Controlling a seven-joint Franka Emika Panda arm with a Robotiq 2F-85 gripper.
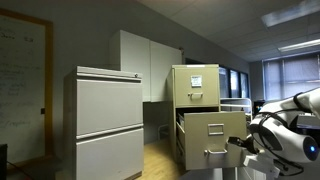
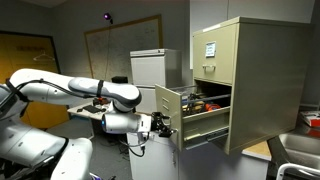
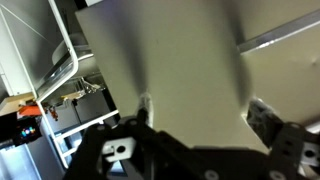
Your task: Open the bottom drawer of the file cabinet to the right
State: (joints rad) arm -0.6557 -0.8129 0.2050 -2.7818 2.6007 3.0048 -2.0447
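Note:
The tan file cabinet (image 1: pixel 196 84) (image 2: pixel 268 80) has a white paper on its upper front. Its bottom drawer (image 1: pixel 214 134) (image 2: pixel 204 126) is pulled far out in both exterior views, with things showing inside it. My gripper (image 2: pixel 161 126) (image 1: pixel 240 150) is at the drawer's front face. In the wrist view the plain tan drawer front (image 3: pixel 180 60) fills most of the frame. My gripper (image 3: pixel 200 112) has its two fingers spread wide against that front, with nothing between them. The silver handle is visible in the first exterior view.
A wider light-grey cabinet (image 1: pixel 105 125) stands beside the file cabinet, with white wall cupboards (image 1: pixel 142 60) behind. A whiteboard (image 2: pixel 120 45) and a white cabinet (image 2: pixel 150 68) are behind my arm (image 2: pixel 70 90). A table corner (image 2: pixel 300 150) is nearby.

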